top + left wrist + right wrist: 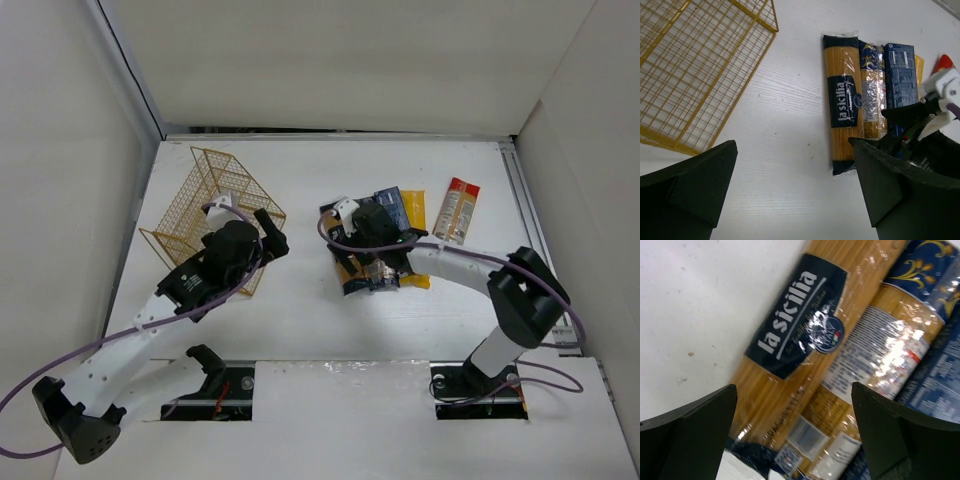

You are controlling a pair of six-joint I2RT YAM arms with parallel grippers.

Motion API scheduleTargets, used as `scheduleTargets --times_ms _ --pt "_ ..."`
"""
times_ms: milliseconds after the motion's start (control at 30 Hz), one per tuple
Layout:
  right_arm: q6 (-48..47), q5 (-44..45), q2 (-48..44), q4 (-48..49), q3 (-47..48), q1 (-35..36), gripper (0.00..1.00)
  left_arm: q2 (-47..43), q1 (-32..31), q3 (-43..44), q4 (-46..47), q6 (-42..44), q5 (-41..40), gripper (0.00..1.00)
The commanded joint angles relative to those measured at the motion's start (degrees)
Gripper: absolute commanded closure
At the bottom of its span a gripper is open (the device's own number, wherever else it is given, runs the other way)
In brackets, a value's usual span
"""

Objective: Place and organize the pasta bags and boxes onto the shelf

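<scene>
Pasta packs bunched at centre frame, shelf (203, 196) upper left, both claws spread wide.

Mid-table in the top view, the la sicilia pack (842, 100), a second yellow pack (872, 90) and the dark blue box (899, 75) lie side by side, with the plain yellow bag (414, 210) and red-and-clear bag (457, 210) to their right. The right gripper (794, 390) hovers over the la sicilia pack, gripping nothing. The left gripper (792, 145) hangs open at the shelf's lower right.

Four pasta bags (842, 100), one blue box (900, 75), one shelf (215, 190)
</scene>
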Motion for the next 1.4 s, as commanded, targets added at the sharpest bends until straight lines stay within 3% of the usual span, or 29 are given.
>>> scheduleTargets --times_ms 0,167,367,433,467,500,567,633,733,1067,1200,1367 --pt "4.9 3.7 4.6 0.4 6.0 2.6 0.0 -3.3 -0.1 0.9 -4.4 -2.2 -3.8 0.0" --pt "12.0 8.6 11.3 -2.1 8.3 2.6 0.0 -4.9 -0.1 3.2 -9.4 -6.7 -8.3 0.0" --pt "12.7 11.2 16.7 -2.2 8.8 2.6 0.03 -6.1 -0.1 4.4 -17.2 -12.6 -13.0 0.0" --pt "11.1 9.0 17.5 -0.6 8.3 2.6 0.17 -7.1 -0.1 4.4 -17.9 -14.0 -13.5 0.0" --pt "11.1 9.0 17.5 0.0 7.7 2.6 0.54 -7.1 -0.1 4.4 -17.9 -14.0 -13.5 0.0" --pt "11.1 9.0 17.5 0.9 7.7 2.6 0.64 -7.7 -0.1 3.8 -17.3 -14.0 -13.5 0.0" --pt "9.9 10.3 16.1 0.9 7.2 2.6 0.8 -7.7 0.4 3.8 -16.7 -13.5 -13.0 0.0" --pt "8.0 11.8 12.5 0.9 6.6 2.6 0.84 -7.7 0.4 3.2 -16.1 -12.9 -13.0 0.0" --pt "3.0 13.1 5.2 3.8 4.5 2.6 0.98 -7.7 0.4 2.7 -13.9 -10.9 -11.7 0.0" --pt "-7.9 0.8 -20.1 27.0 -14.5 3.2 1.0 -9.3 0.4 -0.6 -8.9 -8.6 -10.5 0.0" --pt "-9.5 -9.2 -21.2 35.7 -18.8 4.4 1.0 -9.3 0.4 -0.6 -8.9 -8.1 -10.5 0.0" --pt "-9.7 -15.5 -13.8 40.1 -15.9 6.8 1.0 -9.3 0.4 -0.6 -8.3 -8.1 -10.5 0.0"
